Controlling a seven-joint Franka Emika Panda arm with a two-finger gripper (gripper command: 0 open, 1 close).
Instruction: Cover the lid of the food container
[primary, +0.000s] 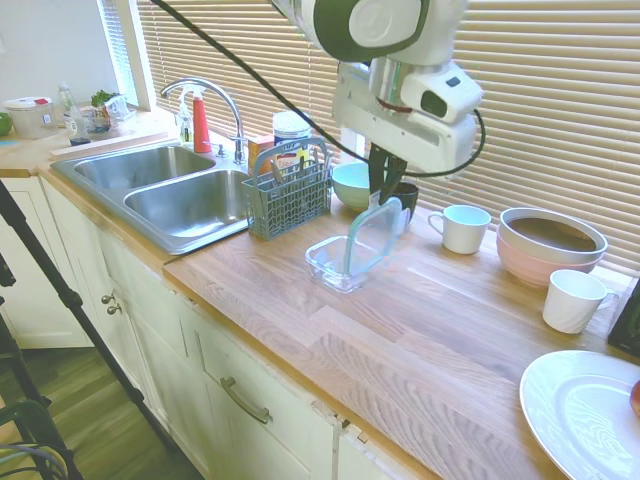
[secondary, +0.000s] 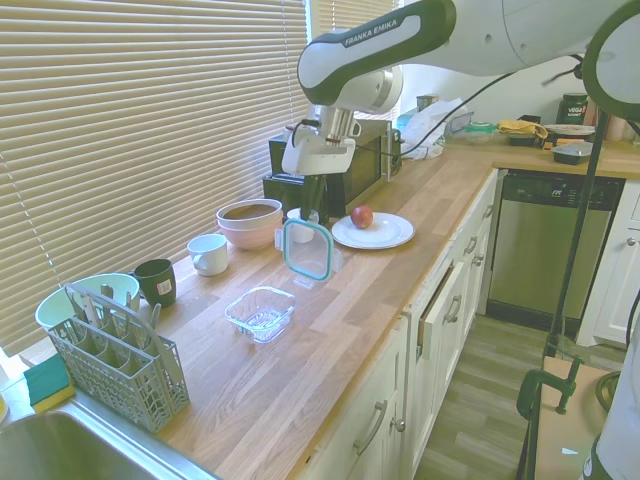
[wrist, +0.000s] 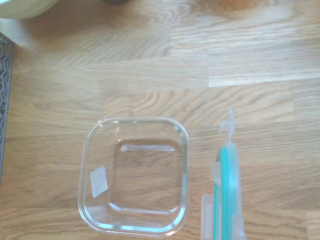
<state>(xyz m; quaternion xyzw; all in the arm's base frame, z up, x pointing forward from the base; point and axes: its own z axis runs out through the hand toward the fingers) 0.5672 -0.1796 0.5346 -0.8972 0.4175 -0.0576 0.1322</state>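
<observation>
- The lid is hanging on edge in the air, clear with a teal-blue seal rim, its snap tabs sticking out, above the worktop.
- The claw is pinching the lid's top edge, fingers closed on it.
- The food container, a shallow square glass dish, is sitting empty and uncovered on the worktop, near the lid but off to one side of it.
- By my reckoning it's about half done: lid lifted, while lining up, laying flat and pressing down are left.
- A grey cutlery basket and a white mug are standing nearby.
</observation>
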